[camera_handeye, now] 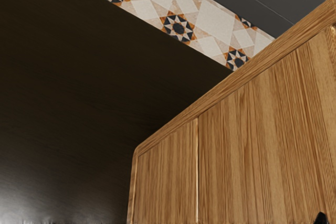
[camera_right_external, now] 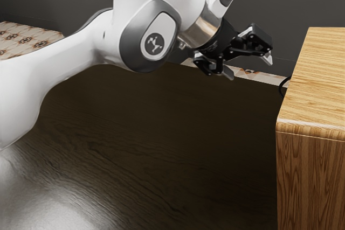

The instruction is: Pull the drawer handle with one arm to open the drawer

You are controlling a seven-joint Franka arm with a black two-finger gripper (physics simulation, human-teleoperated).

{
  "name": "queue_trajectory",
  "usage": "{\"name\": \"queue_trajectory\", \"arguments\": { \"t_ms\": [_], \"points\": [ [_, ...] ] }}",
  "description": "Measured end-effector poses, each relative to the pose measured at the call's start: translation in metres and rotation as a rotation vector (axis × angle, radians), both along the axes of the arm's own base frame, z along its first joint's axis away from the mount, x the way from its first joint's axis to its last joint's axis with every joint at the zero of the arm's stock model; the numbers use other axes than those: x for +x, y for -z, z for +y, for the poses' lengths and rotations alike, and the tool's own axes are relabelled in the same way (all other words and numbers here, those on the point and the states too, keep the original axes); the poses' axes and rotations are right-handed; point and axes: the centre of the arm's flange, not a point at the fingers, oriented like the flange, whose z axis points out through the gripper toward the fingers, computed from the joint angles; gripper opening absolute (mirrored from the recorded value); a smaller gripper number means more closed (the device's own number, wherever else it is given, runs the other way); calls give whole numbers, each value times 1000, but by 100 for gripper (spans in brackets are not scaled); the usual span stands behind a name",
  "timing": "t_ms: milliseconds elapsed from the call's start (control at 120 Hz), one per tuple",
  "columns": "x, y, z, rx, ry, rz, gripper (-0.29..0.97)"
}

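in the exterior view, a dark tabletop (camera_right_external: 135, 149) is being shown, with a wooden cabinet (camera_right_external: 315, 133) standing at the exterior view's right. the drawer handle (camera_right_external: 283, 84), a thin black loop, is being seen on the cabinet's side facing the arm. the gripper (camera_right_external: 249, 67) is being held near it, not touching, jaws spread wide and empty. in the wrist view, wood-grain panels (camera_handeye: 236, 156) are being faced, with patterned tiles (camera_handeye: 178, 19) beyond. the handle is being judged stiff and narrow, best gripped at its middle, and the drawer fairly heavy.

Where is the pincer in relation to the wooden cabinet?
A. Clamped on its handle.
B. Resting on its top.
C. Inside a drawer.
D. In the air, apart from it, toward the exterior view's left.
D: the pincer hangs open above the dark table, clear of the cabinet.
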Motion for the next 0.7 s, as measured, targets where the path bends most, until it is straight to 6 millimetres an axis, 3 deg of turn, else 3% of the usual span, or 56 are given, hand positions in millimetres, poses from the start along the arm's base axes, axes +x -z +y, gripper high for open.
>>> {"name": "queue_trajectory", "arguments": {
  "t_ms": [400, 700],
  "points": [
    [-10, 5, -27, -12, 51, 14, 67],
    [-26, 9, -29, -21, 44, 39, 67]
  ]
}}
